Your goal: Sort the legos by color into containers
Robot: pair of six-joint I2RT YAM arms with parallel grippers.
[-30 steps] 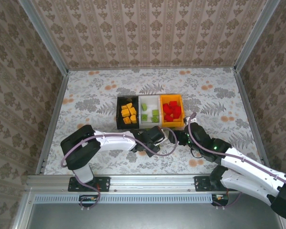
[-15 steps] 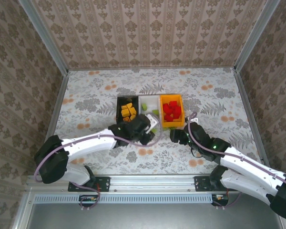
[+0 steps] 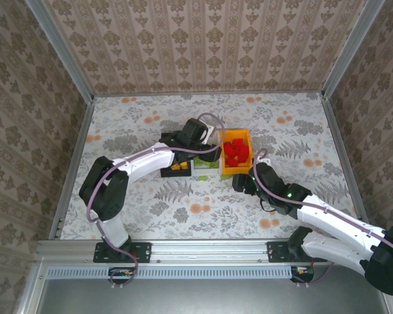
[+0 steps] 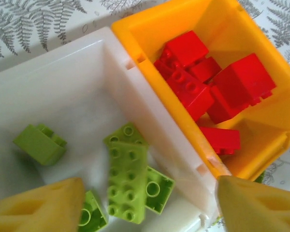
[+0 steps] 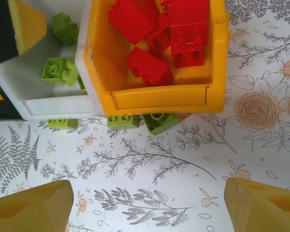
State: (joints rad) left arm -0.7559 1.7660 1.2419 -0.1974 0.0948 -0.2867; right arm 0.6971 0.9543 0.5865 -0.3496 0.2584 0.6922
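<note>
My left gripper [image 4: 147, 210] hangs open over the white container [image 4: 77, 92], with nothing between its fingers [image 4: 38, 208]. Several light green legos [image 4: 128, 179] lie in that container below it. Beside it, the orange container [image 4: 232, 29] holds several red legos [image 4: 203, 82]. From the top, the left gripper [image 3: 205, 139] is above the row of containers and the arm hides most of the black container [image 3: 167, 171], where orange-yellow legos [image 3: 179, 167] show. My right gripper [image 5: 147, 208] is open over bare table just in front of the orange container [image 5: 159, 96]. Three green legos [image 5: 123, 121] lie on the table against the near walls.
The containers stand side by side mid-table, touching. Patterned walls enclose the table on the left, back and right. The right arm [image 3: 314, 216] lies across the front right. Open floral tabletop stretches to the left and behind the containers.
The left gripper has travelled from the table in front of the containers up over the white one, and its jaws have gone from shut to open. The right gripper has hardly moved.
</note>
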